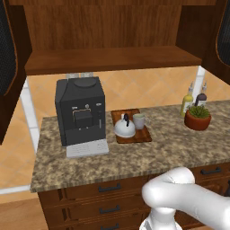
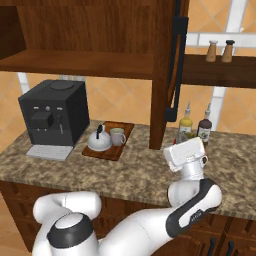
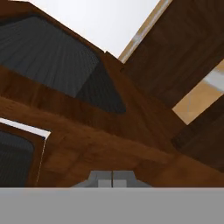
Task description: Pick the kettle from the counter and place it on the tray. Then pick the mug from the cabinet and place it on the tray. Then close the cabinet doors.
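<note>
The kettle (image 1: 124, 127) is seen standing on the tray (image 1: 143, 135), toward its left front, with the mug (image 1: 139, 121) just beside it on the right, also on the tray. The tray lies on the granite counter (image 1: 148, 155), just right of the black coffee machine (image 1: 81, 111). In the right base view the same grouping is repeated: kettle (image 2: 99, 140), mug (image 2: 117, 136), tray (image 2: 107, 151), coffee machine (image 2: 54, 113). The cabinet (image 1: 108, 36) shelf above is seen bare, and both doors are standing open; the right door (image 2: 171, 65) is viewed edge-on, with its dark bar handle (image 2: 175, 70) facing the camera. Two bottles (image 2: 195, 126) are noted at the counter's back right, and a potted plant (image 1: 197, 117) near them. The arm's hand (image 2: 186, 157) is held low over the counter, just below the right door's lower edge. In the hand view the fingers (image 3: 112, 178) are seen pressed together with nothing between them, pointed at the wooden frame and mesh panel of a door (image 3: 87, 127).
</note>
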Motion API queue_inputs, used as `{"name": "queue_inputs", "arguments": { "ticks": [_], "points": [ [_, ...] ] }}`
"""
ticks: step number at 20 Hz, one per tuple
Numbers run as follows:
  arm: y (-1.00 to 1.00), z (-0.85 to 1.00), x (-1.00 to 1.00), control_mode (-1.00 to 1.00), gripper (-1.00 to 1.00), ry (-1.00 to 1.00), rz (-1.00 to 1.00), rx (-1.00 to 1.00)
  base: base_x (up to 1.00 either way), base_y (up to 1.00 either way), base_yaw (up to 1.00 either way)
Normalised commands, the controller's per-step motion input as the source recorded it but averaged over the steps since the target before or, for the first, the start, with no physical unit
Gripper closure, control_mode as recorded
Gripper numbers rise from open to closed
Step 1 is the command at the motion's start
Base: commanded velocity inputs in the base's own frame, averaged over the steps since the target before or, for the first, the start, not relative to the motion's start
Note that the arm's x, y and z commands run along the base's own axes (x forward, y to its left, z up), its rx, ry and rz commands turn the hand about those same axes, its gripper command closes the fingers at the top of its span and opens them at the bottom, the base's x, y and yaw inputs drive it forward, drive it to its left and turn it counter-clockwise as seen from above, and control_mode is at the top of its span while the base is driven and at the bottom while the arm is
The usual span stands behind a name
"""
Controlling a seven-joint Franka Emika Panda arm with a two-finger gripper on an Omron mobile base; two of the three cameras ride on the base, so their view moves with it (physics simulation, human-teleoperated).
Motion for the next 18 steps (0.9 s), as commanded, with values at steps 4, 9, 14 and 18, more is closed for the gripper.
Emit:
{"name": "queue_inputs", "arguments": {
  "ticks": [4, 9, 14, 18],
  "points": [
    [-0.54, 0.00, 0.00, -1.00, 1.00, -0.06, 0.01, 0.16, 0.00, 0.00, 0.00],
    [-0.36, 0.10, 0.00, -1.00, 1.00, -0.03, 0.01, 0.03, 0.00, 0.00, 0.00],
    [-0.16, 0.27, 0.00, -1.00, 1.00, -0.01, 0.00, 0.00, 0.00, 0.00, 0.00],
    [0.09, 0.33, 0.00, -1.00, 1.00, 0.00, 0.00, 0.00, 0.00, 0.00, 0.00]
  ]
}}
